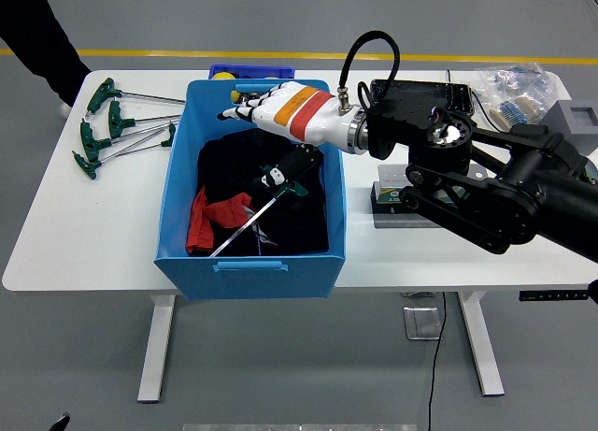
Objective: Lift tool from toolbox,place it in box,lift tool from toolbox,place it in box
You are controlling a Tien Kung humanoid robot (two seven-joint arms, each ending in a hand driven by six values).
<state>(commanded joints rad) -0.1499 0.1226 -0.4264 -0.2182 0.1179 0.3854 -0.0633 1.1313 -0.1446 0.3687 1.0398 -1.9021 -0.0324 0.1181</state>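
The green-handled T-shaped metal wrench (264, 202) lies inside the blue plastic box (249, 263), on black and red cloth (218, 211); its thin shaft runs diagonally, handle to upper right, tip to lower left. The white right hand (273, 113) hovers above the box, fingers (245, 107) spread, holding nothing. A green case (400, 195) on the white worktop (93, 244) reads "SATA".

Black right arm (486, 193), white robot hand (280, 108), orange-red stripes
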